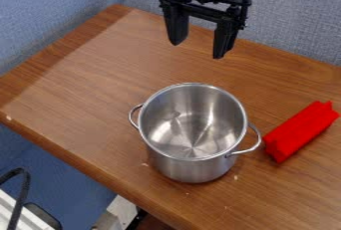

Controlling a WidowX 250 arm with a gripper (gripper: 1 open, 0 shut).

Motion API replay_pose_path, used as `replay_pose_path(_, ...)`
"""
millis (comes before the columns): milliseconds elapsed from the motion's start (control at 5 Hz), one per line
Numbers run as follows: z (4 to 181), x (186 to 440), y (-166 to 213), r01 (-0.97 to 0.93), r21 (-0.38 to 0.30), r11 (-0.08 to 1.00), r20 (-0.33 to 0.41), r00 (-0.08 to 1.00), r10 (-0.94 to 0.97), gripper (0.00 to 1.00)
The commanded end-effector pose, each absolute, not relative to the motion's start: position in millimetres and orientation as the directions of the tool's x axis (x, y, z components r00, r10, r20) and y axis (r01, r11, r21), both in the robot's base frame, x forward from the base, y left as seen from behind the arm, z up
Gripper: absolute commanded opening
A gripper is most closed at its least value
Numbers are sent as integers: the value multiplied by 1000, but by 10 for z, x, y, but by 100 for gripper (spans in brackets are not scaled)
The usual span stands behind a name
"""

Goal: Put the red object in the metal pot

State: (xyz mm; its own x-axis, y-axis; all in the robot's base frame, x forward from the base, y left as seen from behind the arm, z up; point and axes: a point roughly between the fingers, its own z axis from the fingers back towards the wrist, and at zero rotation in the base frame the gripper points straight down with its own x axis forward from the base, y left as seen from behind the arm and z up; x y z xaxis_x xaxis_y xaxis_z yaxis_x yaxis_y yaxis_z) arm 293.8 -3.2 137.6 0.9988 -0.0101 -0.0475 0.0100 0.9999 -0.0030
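A shiny metal pot (194, 131) with two small loop handles stands near the front of the wooden table, and nothing shows inside it. Just right of it lies the red object (301, 130), a long block set at a slant, close to the pot's right handle. My gripper (198, 33) hangs above the back of the table, well behind the pot and left of the block. Its two black fingers are spread apart and hold nothing.
The wooden table (80, 75) has its front edge close to the pot. A blue wall rises behind the table. Below the front edge, at lower left, there is dark cabling and some white gear.
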Motion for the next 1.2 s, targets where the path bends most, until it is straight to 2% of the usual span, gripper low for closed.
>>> replay_pose_path(0, 1320, 2943, -59, 17, -4, 1000, -61, 998, -17, 100)
replay_pose_path(200, 1231, 2989, -348, 90, 45, 995, -26, 996, -89, 100)
replay_pose_path(600, 1103, 3019, -868, 184, 29, 983, 17, 983, -184, 100)
replay_pose_path(1000, 945, 3031, -1179, 242, 41, 969, 40, 969, -244, 100)
